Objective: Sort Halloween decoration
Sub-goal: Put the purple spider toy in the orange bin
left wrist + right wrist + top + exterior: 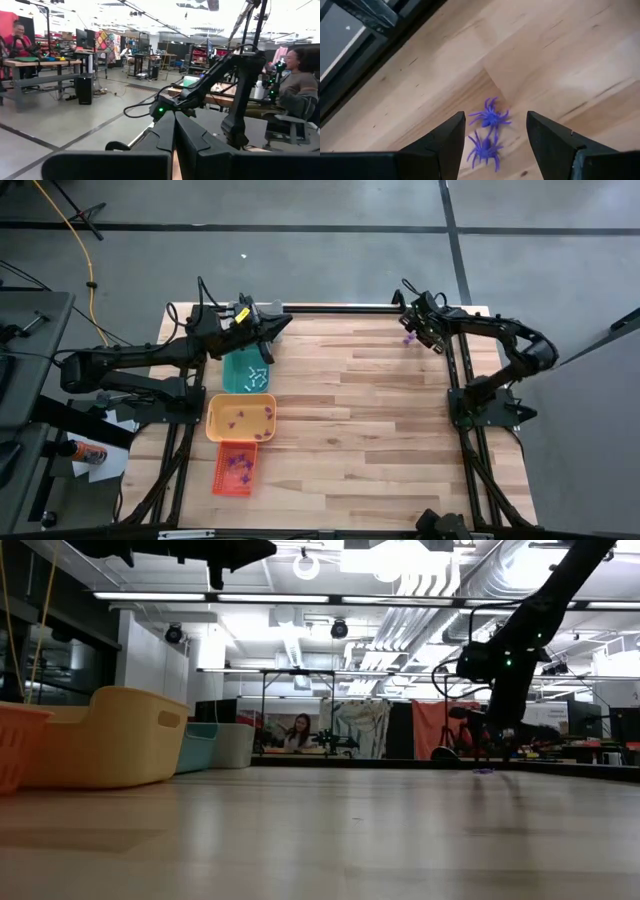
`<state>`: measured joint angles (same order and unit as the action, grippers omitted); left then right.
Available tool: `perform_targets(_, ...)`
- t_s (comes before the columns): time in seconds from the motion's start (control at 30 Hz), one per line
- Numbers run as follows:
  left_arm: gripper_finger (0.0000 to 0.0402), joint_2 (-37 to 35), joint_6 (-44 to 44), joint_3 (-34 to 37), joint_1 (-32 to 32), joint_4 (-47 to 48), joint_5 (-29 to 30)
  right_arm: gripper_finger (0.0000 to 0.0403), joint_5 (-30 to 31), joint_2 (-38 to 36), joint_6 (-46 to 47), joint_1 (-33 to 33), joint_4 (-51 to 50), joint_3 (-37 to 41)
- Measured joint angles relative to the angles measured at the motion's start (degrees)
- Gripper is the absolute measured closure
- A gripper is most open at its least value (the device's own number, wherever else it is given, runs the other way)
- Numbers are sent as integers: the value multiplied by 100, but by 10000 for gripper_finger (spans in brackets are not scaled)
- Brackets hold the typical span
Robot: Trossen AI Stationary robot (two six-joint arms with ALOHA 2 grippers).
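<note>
Two purple spider trinkets (490,118) (485,148) lie side by side on the wooden table near its far right corner, seen as a purple speck (407,338) from above and a dark speck (483,771) in the low view. My right gripper (492,147) (409,328) hangs just above them, slanting down and open, with one finger on either side of the pair and apart from them. My left gripper (175,142) (286,325) is shut and empty. It is held level, high over the far end of the teal tray (246,370).
Teal, yellow (241,418) and orange (236,468) trays stand in a row at the table's left, each holding small trinkets. The black frame rail (365,60) runs along the far edge beside my right gripper. The table's middle is bare wood (360,430). People sit in the room beyond.
</note>
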<state>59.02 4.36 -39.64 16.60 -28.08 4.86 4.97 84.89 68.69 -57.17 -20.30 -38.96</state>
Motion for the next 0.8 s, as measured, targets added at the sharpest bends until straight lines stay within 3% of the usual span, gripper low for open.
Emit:
perform_targets(0.2, 402, 0, -2, 0, -2, 2, -33, 199, 137, 381, 383, 22, 111, -201)
perform_targets(0.4, 402, 0, -2, 0, -2, 2, -31, 219, 254, 839, 448, 85, -504, -669)
perform_targets(0.6, 401, 0, -2, 0, -2, 74, -131, 294, 528, 1259, 434, 371, -907, -833)
perform_targets(0.8, 401, 0, -4, 0, -4, 155, -293, 389, 741, 1153, -40, 512, -1061, -797)
